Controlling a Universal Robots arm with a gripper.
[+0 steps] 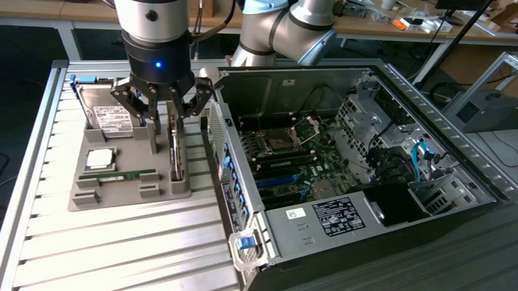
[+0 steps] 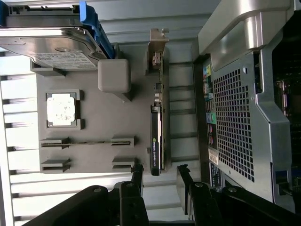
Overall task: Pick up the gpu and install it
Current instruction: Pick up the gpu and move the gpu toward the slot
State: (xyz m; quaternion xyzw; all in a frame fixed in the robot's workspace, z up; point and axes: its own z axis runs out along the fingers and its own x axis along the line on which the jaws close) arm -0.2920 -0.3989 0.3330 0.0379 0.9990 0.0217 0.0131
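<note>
The gpu stands on edge in a slot on the gray tray, along the tray's side at the exterior view's right. It is just beside the open computer case. The gripper hangs over the card's near end with its jaws spread wide. Its fingers flank the card's line and hold nothing. Toward the exterior view's left, the tray also carries a hard drive, a processor and a memory stick.
</note>
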